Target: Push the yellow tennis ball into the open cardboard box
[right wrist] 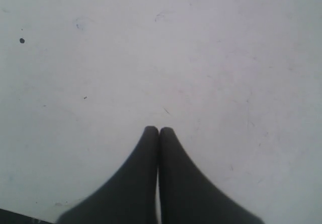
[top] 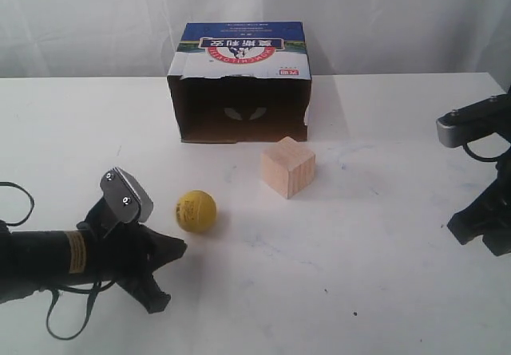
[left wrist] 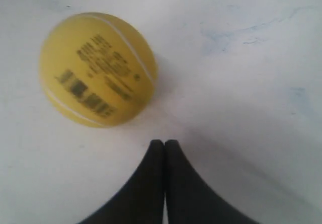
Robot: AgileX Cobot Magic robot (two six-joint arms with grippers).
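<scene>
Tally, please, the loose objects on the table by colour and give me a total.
Yellow: 1, the tennis ball
Pale wood: 1, the wooden cube
Brown with a blue panel: 1, the open cardboard box
Total: 3

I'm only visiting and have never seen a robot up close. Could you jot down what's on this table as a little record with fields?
Ball: yellow tennis ball, on the white table, outside the box
Box: brown cardboard box with a blue printed top, dark open side facing the ball
Block: pale wooden cube, in front of the box's right end in the exterior view
Left gripper: shut, close to the ball, not touching it
Right gripper: shut, above the table, away from the ball
</scene>
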